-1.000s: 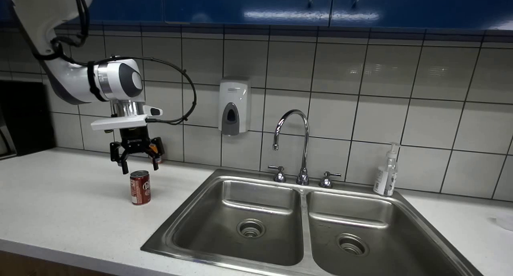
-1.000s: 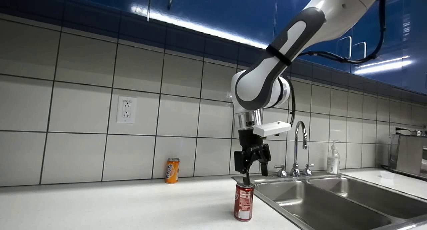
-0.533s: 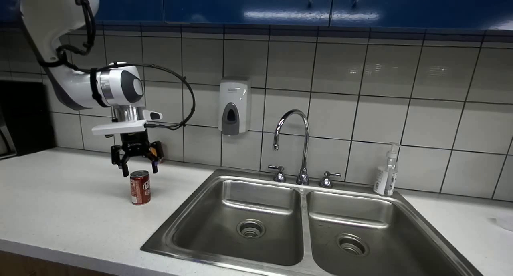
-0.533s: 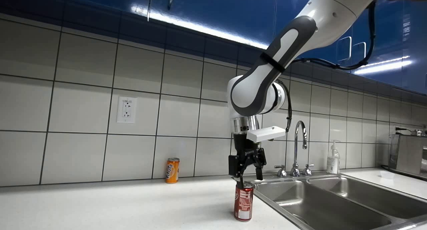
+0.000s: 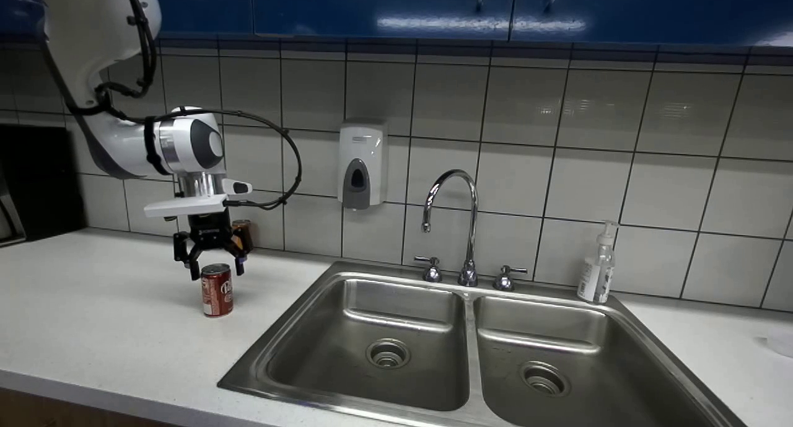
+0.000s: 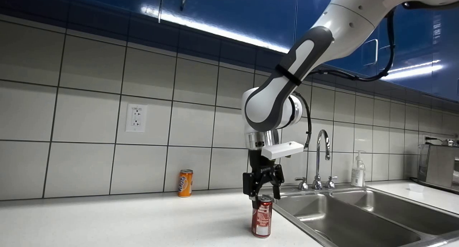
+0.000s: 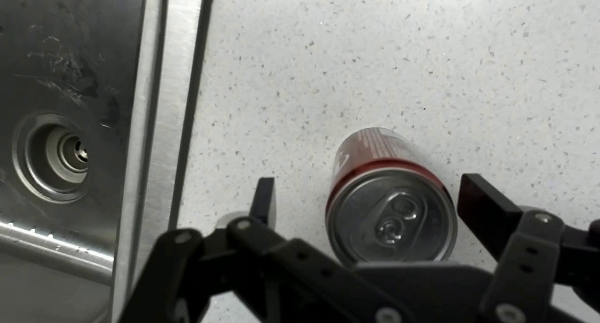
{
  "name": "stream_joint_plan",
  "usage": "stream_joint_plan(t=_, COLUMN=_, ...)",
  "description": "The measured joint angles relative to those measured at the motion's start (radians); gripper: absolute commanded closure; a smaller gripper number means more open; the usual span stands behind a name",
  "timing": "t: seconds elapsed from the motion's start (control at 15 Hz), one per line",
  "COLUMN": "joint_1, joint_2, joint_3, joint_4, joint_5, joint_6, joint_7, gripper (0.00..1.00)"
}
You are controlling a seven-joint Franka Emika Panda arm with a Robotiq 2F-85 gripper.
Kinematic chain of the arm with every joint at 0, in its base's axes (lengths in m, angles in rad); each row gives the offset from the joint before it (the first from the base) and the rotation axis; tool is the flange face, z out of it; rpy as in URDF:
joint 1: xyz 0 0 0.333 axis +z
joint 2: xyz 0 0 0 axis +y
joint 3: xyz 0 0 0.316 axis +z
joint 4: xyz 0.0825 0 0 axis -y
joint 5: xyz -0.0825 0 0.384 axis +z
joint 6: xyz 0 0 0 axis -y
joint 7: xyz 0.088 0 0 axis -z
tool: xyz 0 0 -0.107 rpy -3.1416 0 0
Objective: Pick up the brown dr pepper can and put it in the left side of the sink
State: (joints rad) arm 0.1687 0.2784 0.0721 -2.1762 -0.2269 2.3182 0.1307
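Note:
The brown dr pepper can [image 5: 217, 295] stands upright on the white counter beside the sink. It also shows in an exterior view [image 6: 261, 220] and in the wrist view [image 7: 391, 210], silvery top toward the camera. My gripper [image 5: 217, 268] is open just above the can, its fingertips about level with the can's top. In the wrist view the gripper [image 7: 368, 194] has a finger on each side of the can, with a wider gap on the left. The left side of the sink [image 5: 322, 362] shows a bare steel floor and drain; its edge also shows in the wrist view [image 7: 70, 79].
An orange can [image 6: 185, 184] stands near the tiled wall, partly hidden behind the gripper in an exterior view [image 5: 243, 232]. The faucet [image 5: 474, 228] rises behind the sink. A pump bottle [image 5: 596, 272] stands at the sink's back corner. A soap dispenser [image 5: 362, 167] hangs on the wall.
My open gripper has moved down toward the can, and slightly left in an exterior view. Its fingertips have come down to the can's top. The can has not moved.

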Motion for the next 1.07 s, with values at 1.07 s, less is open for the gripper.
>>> stream_joint_plan(t=1.07, joint_1=0.005, joint_2=0.043, joint_3=-0.004, joint_4=0.02, joint_5=0.0, joint_6=0.004, joint_7=0.095, gripper=0.0)
